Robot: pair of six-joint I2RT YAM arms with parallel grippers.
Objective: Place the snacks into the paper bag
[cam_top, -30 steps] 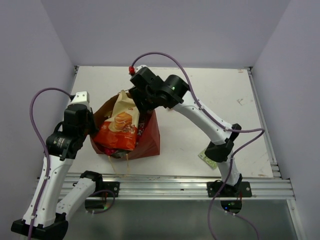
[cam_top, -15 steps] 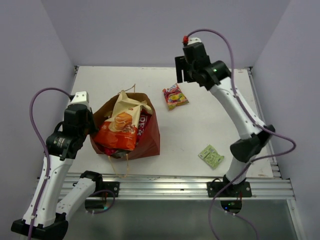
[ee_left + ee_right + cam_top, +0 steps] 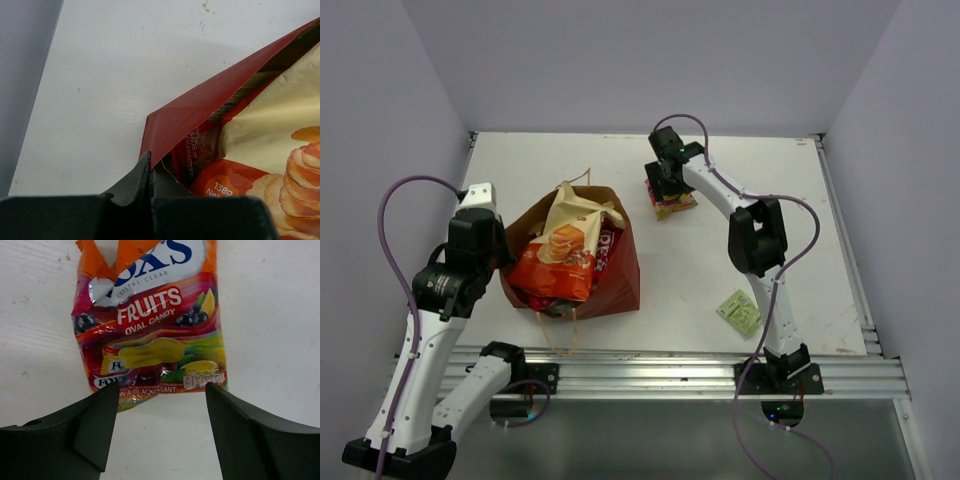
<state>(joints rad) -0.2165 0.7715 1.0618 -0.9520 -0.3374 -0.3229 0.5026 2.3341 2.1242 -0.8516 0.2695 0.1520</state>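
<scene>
The dark red-brown paper bag [image 3: 620, 275] stands open at the left, with an orange and cream crisp packet [image 3: 555, 262] sticking out. My left gripper [image 3: 506, 250] is shut on the bag's left rim; in the left wrist view the closed gripper [image 3: 150, 167] pinches the rim corner of the bag [image 3: 200, 107]. A yellow-red fruit candy packet [image 3: 674, 203] lies flat at the back centre. My right gripper [image 3: 663, 188] is open just over it; in the right wrist view the gripper [image 3: 161, 390] straddles the near end of the packet [image 3: 150, 325]. A green sachet [image 3: 742, 312] lies at the front right.
The tan cord handles [image 3: 565, 325] hang over the bag's front toward the metal rail [image 3: 670, 365]. Purple-grey walls close the table on three sides. In the left wrist view, bare white table [image 3: 125, 65] lies left of the bag.
My right arm has left the bag, swung up and back, then come down over the candy packet with its jaws open. The left arm and bag have not moved.
</scene>
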